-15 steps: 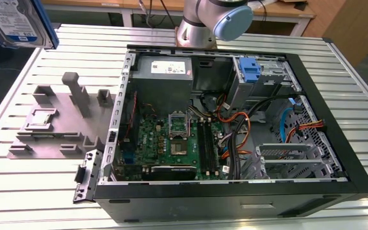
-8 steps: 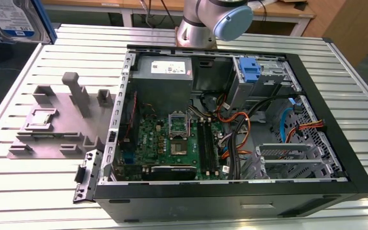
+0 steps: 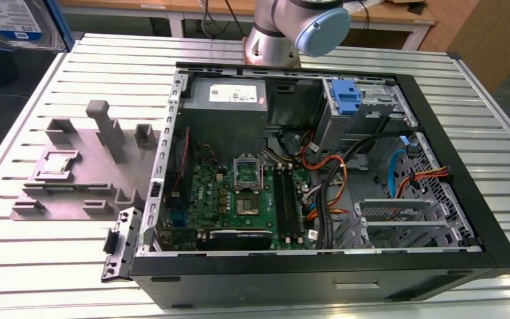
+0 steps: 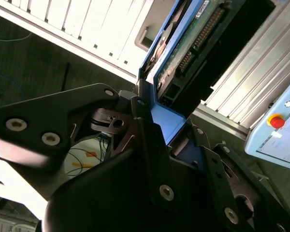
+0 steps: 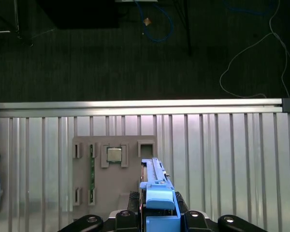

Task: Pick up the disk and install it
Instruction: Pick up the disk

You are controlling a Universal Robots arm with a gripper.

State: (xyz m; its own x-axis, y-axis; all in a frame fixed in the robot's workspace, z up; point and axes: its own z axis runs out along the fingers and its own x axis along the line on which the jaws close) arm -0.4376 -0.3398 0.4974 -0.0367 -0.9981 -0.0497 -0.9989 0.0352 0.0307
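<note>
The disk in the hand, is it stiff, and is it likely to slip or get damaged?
Probably stiff: the disk juts straight from the hand without sagging. Its smooth blue carrier may slip, being clamped at one end. The bare circuit board looks fragile.

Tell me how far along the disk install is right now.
Pickup looks done: the gripper is shut on the disk by its blue carrier and holds it in the air, with the slatted table below in the first wrist view. Installing is left: the disk is not yet in the open computer case.
</note>
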